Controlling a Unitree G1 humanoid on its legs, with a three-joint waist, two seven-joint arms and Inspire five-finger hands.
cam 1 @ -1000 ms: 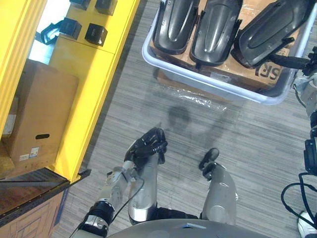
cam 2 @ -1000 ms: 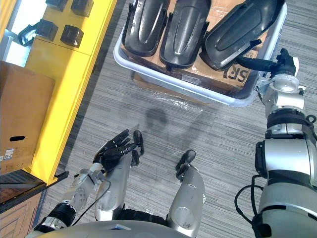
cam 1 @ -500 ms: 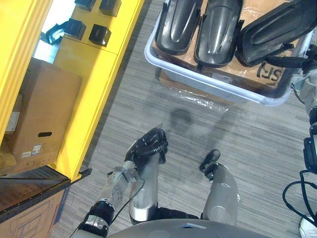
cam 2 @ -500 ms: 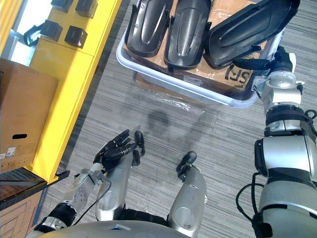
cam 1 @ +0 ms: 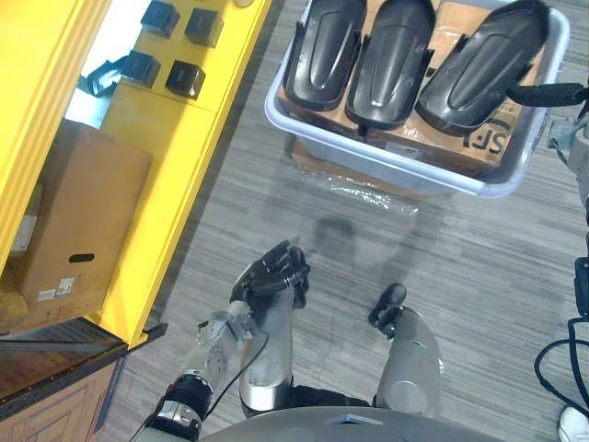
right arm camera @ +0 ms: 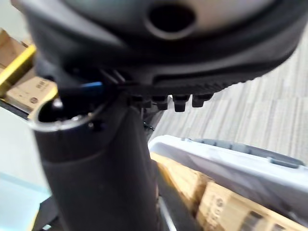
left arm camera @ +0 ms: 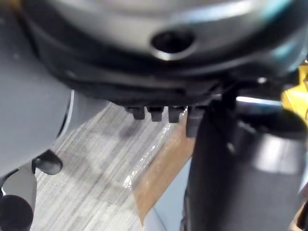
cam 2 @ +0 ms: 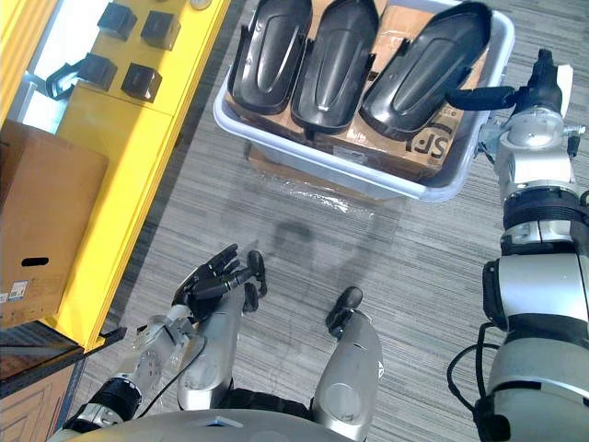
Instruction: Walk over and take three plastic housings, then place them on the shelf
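Grey carpet floor (cam 1: 479, 267) underfoot. Left hand (cam 2: 213, 281): fingers relaxed, loosely spread, holding nothing, above the floor. Right hand (cam 2: 483, 95): fingers straight, empty, at the rim of a grey tray (cam 1: 368, 155). Three plastic housings (cam 2: 339, 55) lie side by side in the tray, the nearest just past the right fingers. Yellow shelf (cam 1: 175, 157) stands outward of the left fingers.

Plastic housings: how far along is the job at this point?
Done: the robot stands at the grey bin. In hand: nothing; the right hand reaches over the bin's rim toward the nearest of the three plastic housings, open; the left hand hangs open. Left: lifting all three and placing them on the yellow shelf.
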